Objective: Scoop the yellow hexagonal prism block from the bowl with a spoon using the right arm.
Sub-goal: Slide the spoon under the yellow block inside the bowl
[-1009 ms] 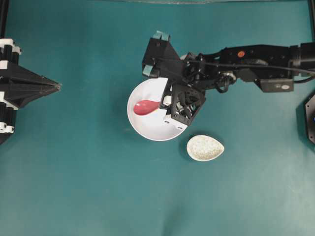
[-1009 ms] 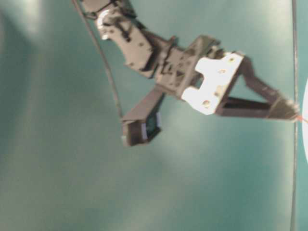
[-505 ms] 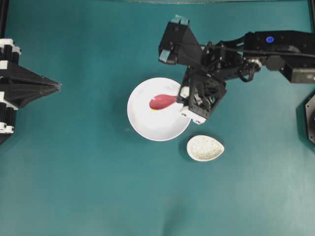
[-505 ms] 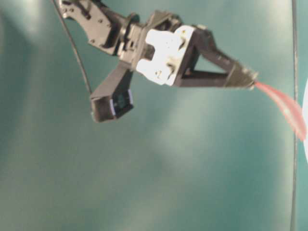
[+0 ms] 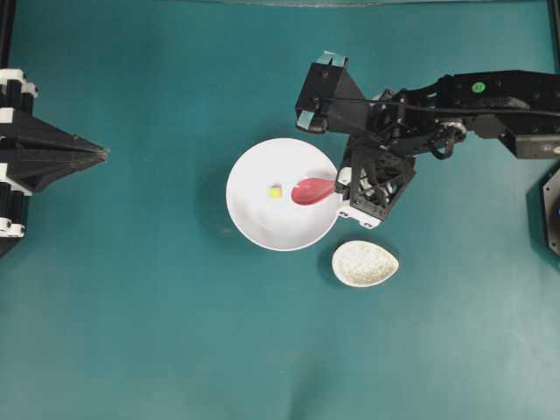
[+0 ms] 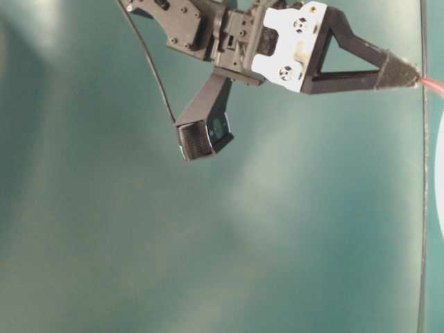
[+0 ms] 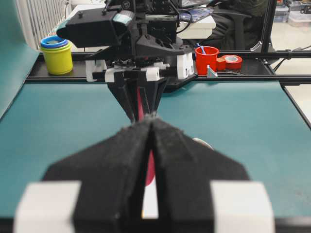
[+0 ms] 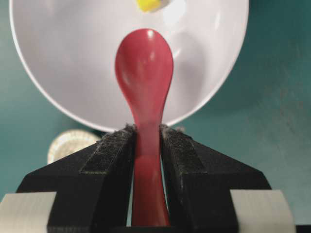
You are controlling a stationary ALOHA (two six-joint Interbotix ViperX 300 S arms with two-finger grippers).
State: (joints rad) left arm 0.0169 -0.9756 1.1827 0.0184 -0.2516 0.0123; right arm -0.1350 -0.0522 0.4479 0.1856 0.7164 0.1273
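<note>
The white bowl (image 5: pixel 254 219) sits mid-table. The tiny yellow block (image 5: pixel 275 192) lies in it, left of centre. My right gripper (image 5: pixel 339 185) is shut on the handle of the red-pink spoon (image 5: pixel 313 190) at the bowl's right rim. In the right wrist view the gripper (image 8: pixel 146 130) clamps the spoon (image 8: pixel 145 63). Its scoop is empty and hangs over the bowl (image 8: pixel 68 58), with the block (image 8: pixel 149 5) just past its tip. My left gripper (image 5: pixel 103 154) is shut and empty at the far left; it also shows in the left wrist view (image 7: pixel 151 119).
A small speckled beige dish (image 5: pixel 365 263) lies just below and right of the bowl, clear of the right gripper's body. A yellow container (image 7: pixel 57 56) and a red cup (image 7: pixel 207 59) stand beyond the table's far edge.
My right gripper has drawn the spoon rightward across the bowl, from its left side to its right rim. The yellow block, hidden before, now lies uncovered left of the scoop. The left arm has not moved.
</note>
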